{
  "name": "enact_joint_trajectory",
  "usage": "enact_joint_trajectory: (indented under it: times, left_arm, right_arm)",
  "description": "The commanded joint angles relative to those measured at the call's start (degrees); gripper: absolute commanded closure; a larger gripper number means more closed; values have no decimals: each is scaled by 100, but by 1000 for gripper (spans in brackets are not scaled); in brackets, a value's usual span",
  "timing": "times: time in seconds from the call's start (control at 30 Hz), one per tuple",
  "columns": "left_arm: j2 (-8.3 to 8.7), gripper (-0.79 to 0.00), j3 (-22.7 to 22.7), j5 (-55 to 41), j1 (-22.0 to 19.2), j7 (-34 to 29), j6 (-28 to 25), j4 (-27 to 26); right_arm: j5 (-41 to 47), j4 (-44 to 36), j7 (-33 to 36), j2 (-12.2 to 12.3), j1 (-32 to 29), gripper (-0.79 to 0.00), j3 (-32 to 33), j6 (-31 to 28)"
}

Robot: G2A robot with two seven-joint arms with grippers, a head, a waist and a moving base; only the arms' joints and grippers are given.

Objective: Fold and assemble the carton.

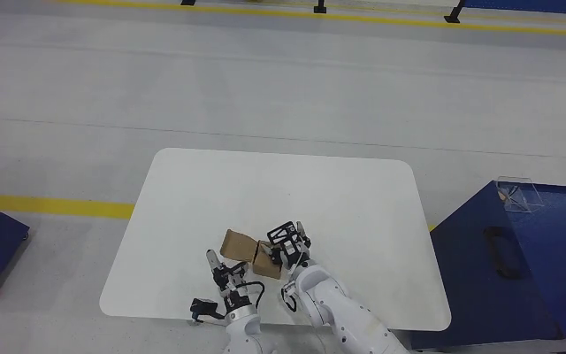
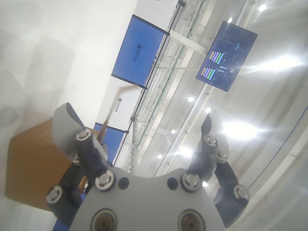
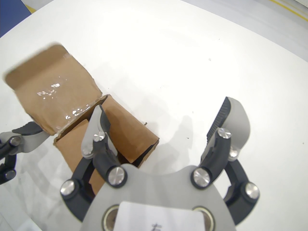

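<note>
A small brown carton [image 1: 252, 251] lies on the white table [image 1: 354, 203] near its front edge, one flap [image 3: 51, 87] raised and glossy with tape. My right gripper [image 3: 163, 118] is open above the carton's right end; one of its fingers [image 3: 97, 123] overlaps the carton body [image 3: 130, 131], the other hangs over bare table. My left gripper [image 2: 139, 126] is open and tilted upward on the carton's left side, with one finger [image 2: 66, 126] against the cardboard [image 2: 33, 159]. In the right wrist view that left fingertip [image 3: 27, 129] touches the raised flap's lower corner.
A blue cabinet [image 1: 513, 257] holding a clear tray [image 1: 520, 193] stands off the table's right side. Yellow floor lines [image 1: 62, 206] run to the left and far behind. Wide bare tabletop lies beyond and to the right of the carton.
</note>
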Motion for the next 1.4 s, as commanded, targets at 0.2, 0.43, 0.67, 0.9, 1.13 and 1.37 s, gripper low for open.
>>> enact_joint_trajectory:
  times: [0.2, 0.43, 0.67, 0.9, 1.13, 1.37]
  left_arm:
    - [-9, -785, -49, 45, -19, -508, -317, 76]
    - [-15, -785, -63, 210, 21, -784, -182, 48]
    - [-52, -785, 27, 104, 27, -951, 210, 13]
    - [-16, -785, 275, -280, 149, -1333, 574, -169]
    - [54, -785, 273, -289, 366, -1479, 672, -547]
    - [95, -785, 153, -17, 523, -1517, 720, -778]
  right_arm:
    - [-134, -52, 30, -29, -88, -785, 81, -46]
    - [-314, -94, -57, -44, -163, -785, 229, 98]
    - [-286, -346, -33, 61, -308, -785, 929, 187]
    - [70, -724, 167, 180, -629, -785, 1637, -180]
    - [627, -908, 428, 217, -806, -785, 2019, -409]
    - [627, -908, 428, 217, -806, -785, 2019, -409]
